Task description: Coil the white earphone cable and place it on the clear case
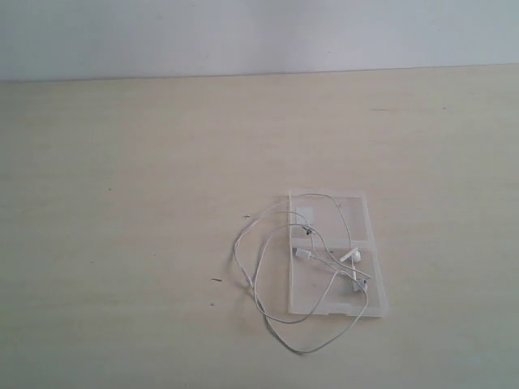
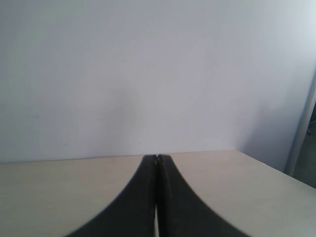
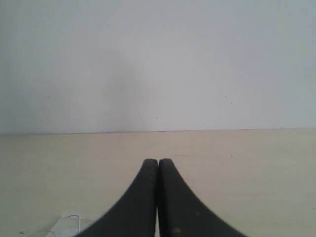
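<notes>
Left end effector (image 2: 157, 159) and right end effector (image 3: 158, 162) pinch together; earphone cable (image 1: 302, 351) seemingly overlaps clear case (image 1: 357, 212).

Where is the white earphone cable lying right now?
In the exterior view, lower right of centre: the white earphone cable lies uncoiled, earbuds on the clear case, loops spilling off its left side onto the table.
</notes>
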{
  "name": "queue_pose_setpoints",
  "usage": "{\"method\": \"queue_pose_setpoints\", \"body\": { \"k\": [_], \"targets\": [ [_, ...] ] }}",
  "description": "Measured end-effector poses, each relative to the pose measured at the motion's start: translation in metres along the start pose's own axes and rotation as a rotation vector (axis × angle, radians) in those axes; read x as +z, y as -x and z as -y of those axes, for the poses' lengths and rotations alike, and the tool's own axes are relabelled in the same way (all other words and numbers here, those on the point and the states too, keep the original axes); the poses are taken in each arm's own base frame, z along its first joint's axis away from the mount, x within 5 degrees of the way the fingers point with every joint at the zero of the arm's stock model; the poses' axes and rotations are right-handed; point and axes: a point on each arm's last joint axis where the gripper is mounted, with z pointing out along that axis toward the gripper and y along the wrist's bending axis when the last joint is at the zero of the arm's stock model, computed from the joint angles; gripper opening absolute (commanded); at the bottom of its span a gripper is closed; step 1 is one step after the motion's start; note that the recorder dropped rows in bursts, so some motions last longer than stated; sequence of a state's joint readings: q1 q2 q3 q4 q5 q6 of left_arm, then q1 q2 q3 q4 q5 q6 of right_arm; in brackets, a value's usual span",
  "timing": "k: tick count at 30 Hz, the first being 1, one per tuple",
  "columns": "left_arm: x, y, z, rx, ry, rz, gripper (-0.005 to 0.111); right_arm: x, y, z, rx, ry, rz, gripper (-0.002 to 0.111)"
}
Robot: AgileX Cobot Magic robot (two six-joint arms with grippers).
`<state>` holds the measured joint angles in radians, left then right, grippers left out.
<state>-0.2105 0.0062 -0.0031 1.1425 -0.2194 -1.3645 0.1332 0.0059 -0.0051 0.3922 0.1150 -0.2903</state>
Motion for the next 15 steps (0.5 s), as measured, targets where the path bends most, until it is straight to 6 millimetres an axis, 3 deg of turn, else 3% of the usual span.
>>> {"method": "queue_pose_setpoints", "body": {
  "k": [15],
  "targets": [
    [0.0,0.0,0.0,0.0,0.0,0.0,0.0,0.0,-0.001,0.0024,0.011,-0.027,-0.011,0.0]
  ]
}}
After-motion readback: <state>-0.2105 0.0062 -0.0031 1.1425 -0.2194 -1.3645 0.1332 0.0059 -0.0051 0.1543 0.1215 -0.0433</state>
